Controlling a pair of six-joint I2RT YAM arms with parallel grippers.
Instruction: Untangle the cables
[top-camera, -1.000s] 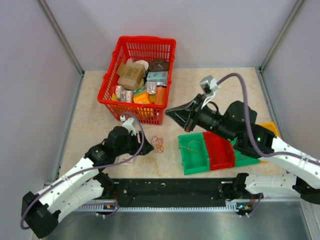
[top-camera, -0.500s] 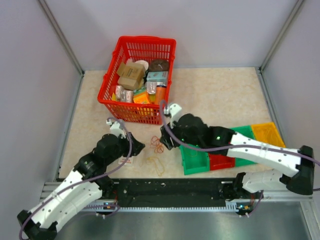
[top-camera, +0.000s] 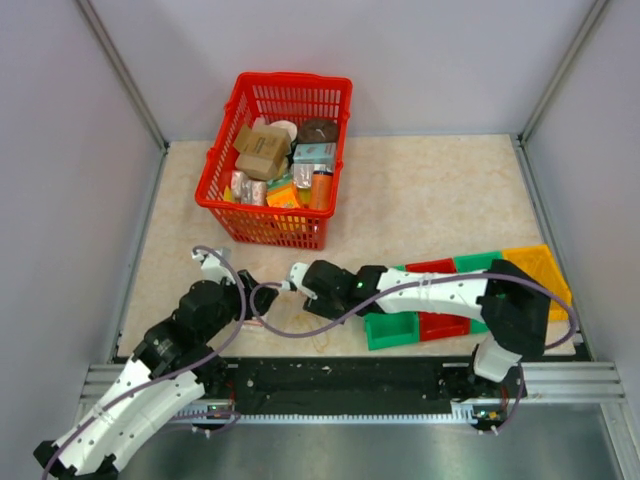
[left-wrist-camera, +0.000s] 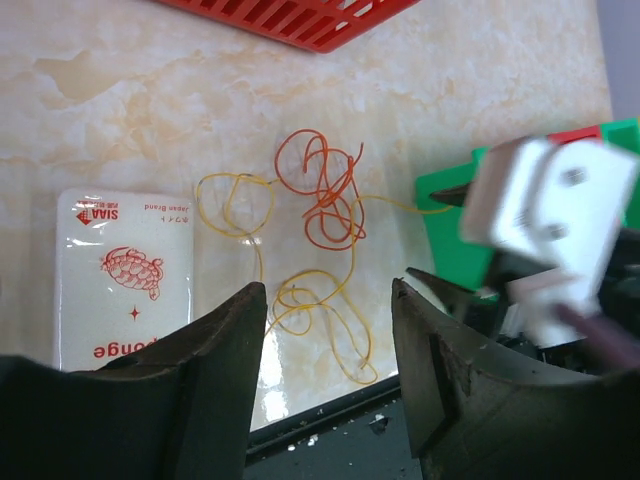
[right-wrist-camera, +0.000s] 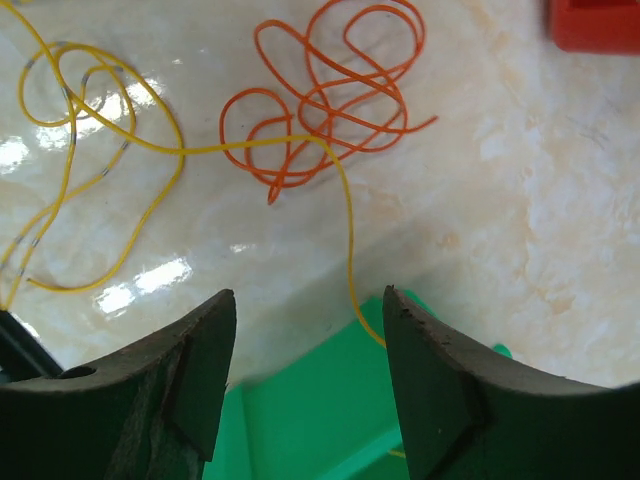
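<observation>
The cables lie loose on the marble tabletop: an orange-red tangle (left-wrist-camera: 325, 195) with thin yellow loops (left-wrist-camera: 235, 200) beside it and more yellow wire (left-wrist-camera: 320, 310) nearer the rail. In the right wrist view, the orange tangle (right-wrist-camera: 335, 90) sits ahead and one yellow strand (right-wrist-camera: 350, 270) trails into the green bin (right-wrist-camera: 300, 420). In the top view the arms hide most of the cables. My left gripper (top-camera: 262, 298) (left-wrist-camera: 328, 285) hovers open to the left of the near yellow loops. My right gripper (top-camera: 312, 300) (right-wrist-camera: 308, 293) faces it, open, by the green bin's left edge. Neither holds anything.
A red basket (top-camera: 270, 228) full of packages stands behind the tangle. Green (top-camera: 385, 330), red (top-camera: 440, 325) and orange (top-camera: 545, 265) bins sit in a row on the right. A white packet with a turtle print (left-wrist-camera: 125, 275) lies left of the cables. A black rail (top-camera: 340, 380) runs along the near edge.
My right arm came almost straight down to the tangle, and its gripper went from shut to open. My left arm drew back slightly to the left.
</observation>
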